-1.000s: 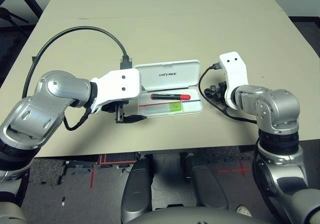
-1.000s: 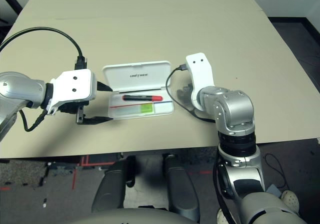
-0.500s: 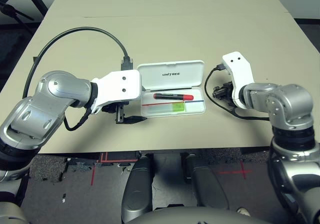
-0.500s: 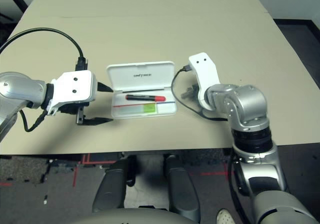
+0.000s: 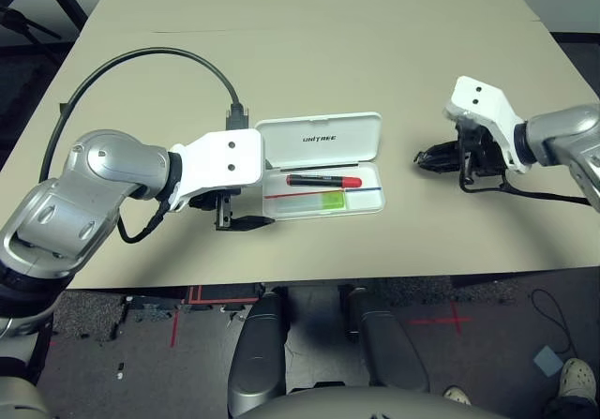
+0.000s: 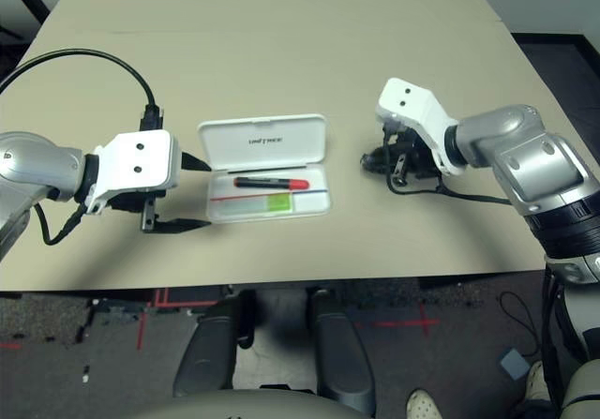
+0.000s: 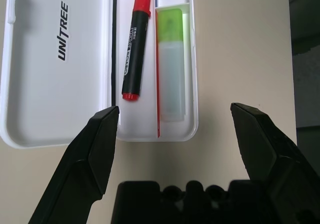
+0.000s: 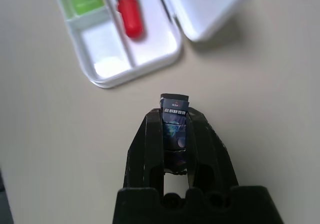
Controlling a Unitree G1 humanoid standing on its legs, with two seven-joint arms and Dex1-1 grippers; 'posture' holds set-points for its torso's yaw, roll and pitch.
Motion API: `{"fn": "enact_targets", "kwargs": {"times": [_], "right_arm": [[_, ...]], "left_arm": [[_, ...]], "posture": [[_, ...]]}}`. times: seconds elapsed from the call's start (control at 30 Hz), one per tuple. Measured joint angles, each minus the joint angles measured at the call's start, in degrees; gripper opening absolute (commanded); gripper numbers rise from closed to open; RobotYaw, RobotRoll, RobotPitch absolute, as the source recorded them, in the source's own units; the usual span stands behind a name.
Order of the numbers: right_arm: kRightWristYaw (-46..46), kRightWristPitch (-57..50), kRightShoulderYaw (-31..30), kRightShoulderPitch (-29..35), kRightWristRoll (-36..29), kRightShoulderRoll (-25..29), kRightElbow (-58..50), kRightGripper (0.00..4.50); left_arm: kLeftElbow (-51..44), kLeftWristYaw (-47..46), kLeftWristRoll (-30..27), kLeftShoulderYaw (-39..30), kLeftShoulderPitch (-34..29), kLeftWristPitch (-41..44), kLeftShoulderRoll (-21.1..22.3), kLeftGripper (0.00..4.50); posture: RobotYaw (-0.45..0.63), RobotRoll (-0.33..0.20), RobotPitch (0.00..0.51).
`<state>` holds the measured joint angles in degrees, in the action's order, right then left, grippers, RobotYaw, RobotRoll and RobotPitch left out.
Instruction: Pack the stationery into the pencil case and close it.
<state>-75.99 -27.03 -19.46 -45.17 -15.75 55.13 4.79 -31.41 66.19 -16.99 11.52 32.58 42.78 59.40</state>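
Right arm stretched out beside the open case, small block pinched.
Right gripper (image 8: 174, 115) clamps the tiny dark block (image 8: 174, 106), aimed at the pencil case (image 5: 323, 140) holding marker (image 5: 323, 181) and highlighter (image 5: 314, 201); left gripper (image 7: 175, 115) spread wide, empty, at the case's left end.

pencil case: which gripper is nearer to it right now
Left. The left gripper sits right at the pencil case end; the right gripper is off its other end, across bare table.

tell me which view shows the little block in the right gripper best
The right wrist view: the block sits clamped between the right gripper's fingers, its printed end facing the camera. In the eye views it is hidden within the dark fingertips.
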Motion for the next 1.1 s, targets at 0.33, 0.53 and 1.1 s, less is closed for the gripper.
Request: {"fn": "enact_targets", "kwargs": {"times": [0.33,0.53,1.1], "right_arm": [[-10.21,4.2,-1.33,-2.62,2.47,-5.68,-0.28,0.33],[-10.41,6.09,-2.57,-2.8,4.84,-9.89,-0.21,0.33],[-8.06,10.5,-4.59,-0.94,10.88,-15.7,1.33,0.33]], "left_arm": [[0.01,-0.03,0.04,-0.02,-0.58,0.0,0.02,4.5],[0.12,-0.04,0.1,0.02,-0.57,0.0,0.01,4.5],[-0.03,-0.45,0.08,0.0,-1.0,0.31,0.02,4.5]], "posture": [[0.13,0.0,0.226],[0.14,0.0,0.226],[0.15,0.0,0.224]]}}
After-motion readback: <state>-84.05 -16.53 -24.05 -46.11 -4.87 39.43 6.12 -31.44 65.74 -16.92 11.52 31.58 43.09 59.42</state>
